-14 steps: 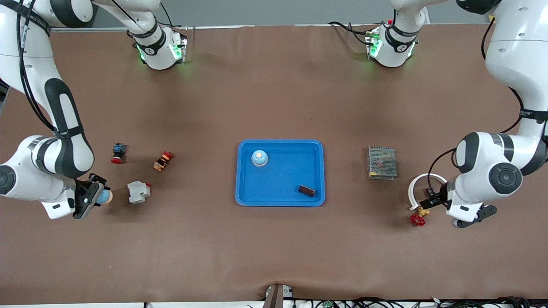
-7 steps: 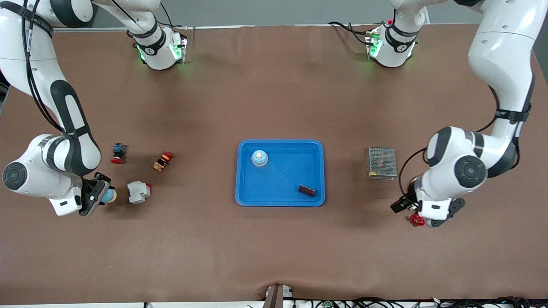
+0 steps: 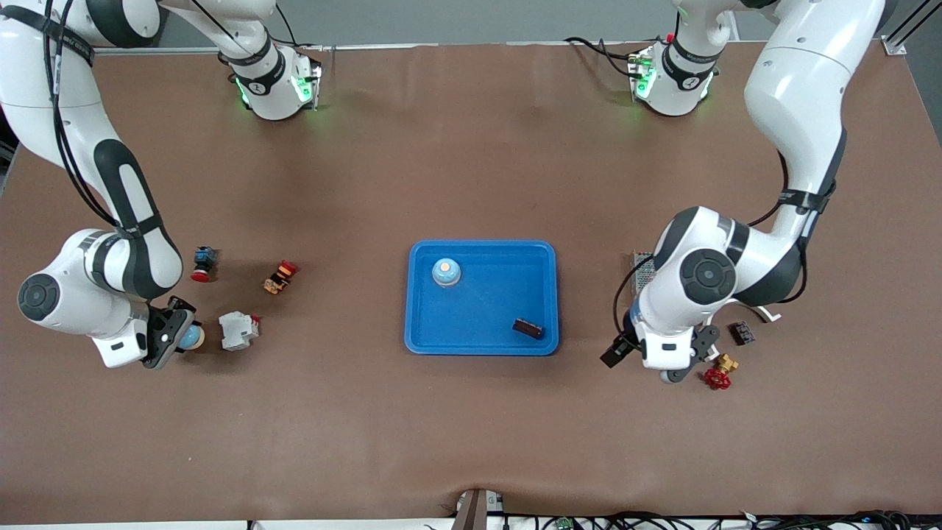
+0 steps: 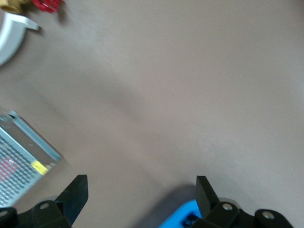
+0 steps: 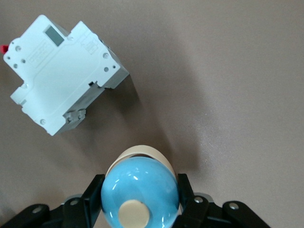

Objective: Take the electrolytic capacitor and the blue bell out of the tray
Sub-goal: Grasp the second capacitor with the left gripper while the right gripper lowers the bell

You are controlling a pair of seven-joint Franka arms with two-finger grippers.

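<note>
Right tool point(image 5: 140, 199) clamps the blue bell point(image 5: 139, 197) between its fingers.

Two glossy white robot arms with rounded segments, dark grey joint bands and round dark grey caps at the elbows. Thin black cables run along each arm, strapped by black bands. Both white bases glow green and carry a small round black marking. The left hand point(image 3: 678, 362) and the right hand point(image 3: 171, 335) have black fingers fastened with small silver screws.
</note>
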